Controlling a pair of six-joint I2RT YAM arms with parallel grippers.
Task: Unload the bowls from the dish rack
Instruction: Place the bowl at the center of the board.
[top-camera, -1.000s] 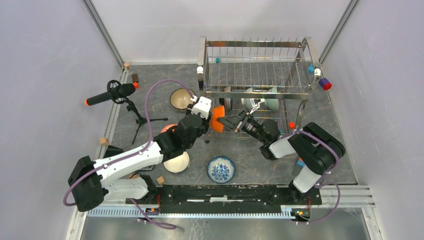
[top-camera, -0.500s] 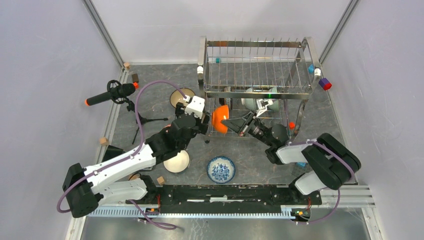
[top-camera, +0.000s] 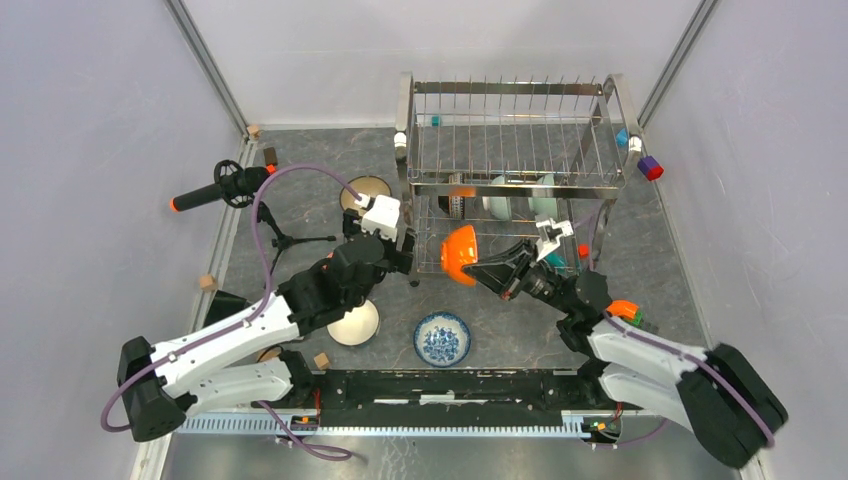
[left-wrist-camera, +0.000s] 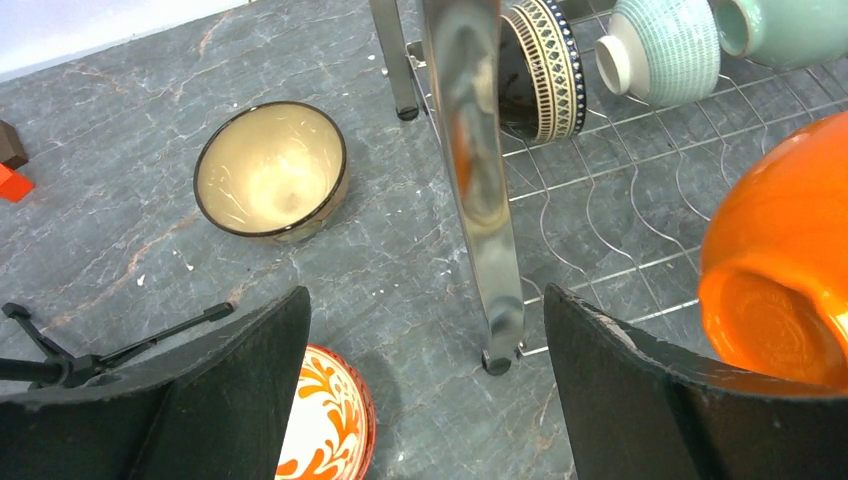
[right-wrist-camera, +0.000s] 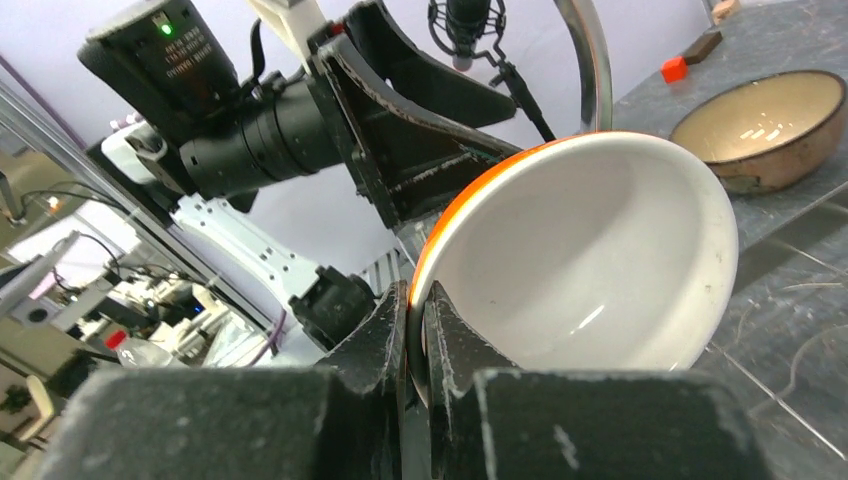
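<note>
My right gripper (top-camera: 488, 268) (right-wrist-camera: 418, 300) is shut on the rim of an orange bowl (top-camera: 459, 254) (right-wrist-camera: 590, 270) with a white inside, holding it tilted in the air just in front of the dish rack (top-camera: 510, 130). My left gripper (top-camera: 405, 250) (left-wrist-camera: 425, 300) stands open and holds nothing, left of that bowl (left-wrist-camera: 780, 270) and by the rack's front leg (left-wrist-camera: 480, 180). On the lower tier stand a dark patterned bowl (left-wrist-camera: 545, 65) and two pale green ones (left-wrist-camera: 665, 45) (left-wrist-camera: 780, 30). On the table sit a tan bowl (top-camera: 365, 190) (left-wrist-camera: 270, 170), a white bowl (top-camera: 353, 325), a blue-and-white bowl (top-camera: 442, 338) and a red-patterned bowl (left-wrist-camera: 325, 420).
A microphone on a small tripod (top-camera: 220, 187) stands at the left of the table. Small wooden blocks (top-camera: 208, 282) lie near the left edge, and coloured cubes (top-camera: 650, 167) sit by the rack's right side. Side walls close in the table.
My left gripper has opened wide and drawn back from the orange bowl. The right arm has swung the bowl out of the rack's front, toward the near side.
</note>
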